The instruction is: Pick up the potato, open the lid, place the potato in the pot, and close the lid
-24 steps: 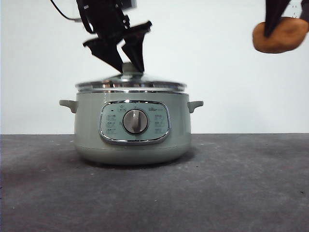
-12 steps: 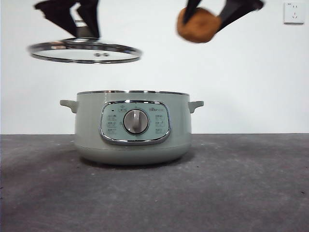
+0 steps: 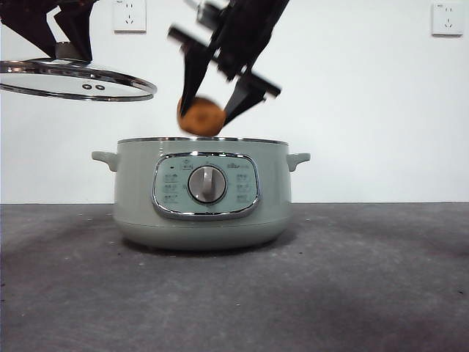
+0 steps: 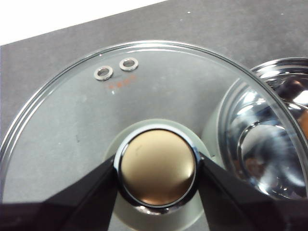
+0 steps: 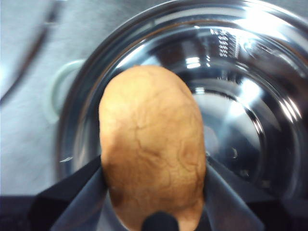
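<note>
The sage-green pot (image 3: 201, 194) stands open on the dark table, and its shiny steel inside (image 5: 240, 96) shows under the potato. My right gripper (image 3: 211, 111) is shut on the orange-brown potato (image 3: 201, 116) and holds it just above the pot's rim, over the opening; the right wrist view shows the potato (image 5: 151, 149) between the jaws. At the upper left, my left gripper (image 3: 64, 40) is shut on the knob (image 4: 158, 166) of the glass lid (image 3: 73, 79). It holds the lid level in the air, left of the pot and higher than its rim.
The pot's two small side handles (image 3: 105, 158) stick out left and right. Wall sockets (image 3: 129, 15) sit high on the white back wall. Dark table surface (image 3: 366, 279) spreads in front of and beside the pot.
The right gripper carried the potato from the upper right leftward and down to just over the open pot. The left gripper lifted the lid off and moved it up and left.
</note>
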`<control>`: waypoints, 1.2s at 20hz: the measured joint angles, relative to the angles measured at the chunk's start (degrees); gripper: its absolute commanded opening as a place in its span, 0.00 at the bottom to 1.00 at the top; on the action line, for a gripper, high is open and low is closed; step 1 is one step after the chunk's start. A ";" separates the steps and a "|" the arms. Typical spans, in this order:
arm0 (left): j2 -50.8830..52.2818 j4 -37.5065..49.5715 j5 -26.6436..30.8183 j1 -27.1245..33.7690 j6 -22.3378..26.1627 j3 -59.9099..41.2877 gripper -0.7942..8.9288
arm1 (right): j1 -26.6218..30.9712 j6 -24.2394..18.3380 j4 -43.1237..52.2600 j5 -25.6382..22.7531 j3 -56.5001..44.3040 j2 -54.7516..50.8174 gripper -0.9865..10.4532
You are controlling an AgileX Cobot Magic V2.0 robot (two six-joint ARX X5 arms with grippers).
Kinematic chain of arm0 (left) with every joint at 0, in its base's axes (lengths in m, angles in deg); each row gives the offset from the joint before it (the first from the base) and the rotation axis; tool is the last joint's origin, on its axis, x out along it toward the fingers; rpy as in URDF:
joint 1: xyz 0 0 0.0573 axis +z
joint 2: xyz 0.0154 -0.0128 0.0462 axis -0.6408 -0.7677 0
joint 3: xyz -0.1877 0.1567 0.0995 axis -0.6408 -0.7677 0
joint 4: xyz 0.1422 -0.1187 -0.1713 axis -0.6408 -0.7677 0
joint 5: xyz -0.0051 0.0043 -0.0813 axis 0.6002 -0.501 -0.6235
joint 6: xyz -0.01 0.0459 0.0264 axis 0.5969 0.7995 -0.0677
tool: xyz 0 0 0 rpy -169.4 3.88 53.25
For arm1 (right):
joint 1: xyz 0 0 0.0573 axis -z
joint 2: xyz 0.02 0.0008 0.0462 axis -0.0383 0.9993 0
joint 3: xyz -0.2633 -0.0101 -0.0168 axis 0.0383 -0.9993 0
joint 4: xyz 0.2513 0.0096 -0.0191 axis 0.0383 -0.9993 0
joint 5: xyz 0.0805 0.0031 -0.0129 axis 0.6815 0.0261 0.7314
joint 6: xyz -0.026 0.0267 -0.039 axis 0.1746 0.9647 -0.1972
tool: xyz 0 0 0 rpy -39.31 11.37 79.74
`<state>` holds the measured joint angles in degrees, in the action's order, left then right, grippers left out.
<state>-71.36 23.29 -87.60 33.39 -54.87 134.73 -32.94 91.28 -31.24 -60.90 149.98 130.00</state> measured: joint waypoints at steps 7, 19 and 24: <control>0.00 0.17 -0.02 0.59 0.68 0.00 0.07 | -2.38 -2.05 -1.11 -4.72 2.05 8.17 0.08; 0.00 0.37 -0.02 0.79 0.94 0.00 0.07 | -2.60 -3.61 -2.78 -6.69 2.16 9.77 0.58; 0.00 0.37 -0.44 0.37 0.94 0.00 0.07 | -2.62 -4.11 -5.27 -11.58 2.58 0.00 0.58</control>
<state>-71.36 23.66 -88.04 33.76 -53.93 134.73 -35.56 87.17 -36.51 -72.48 152.56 130.00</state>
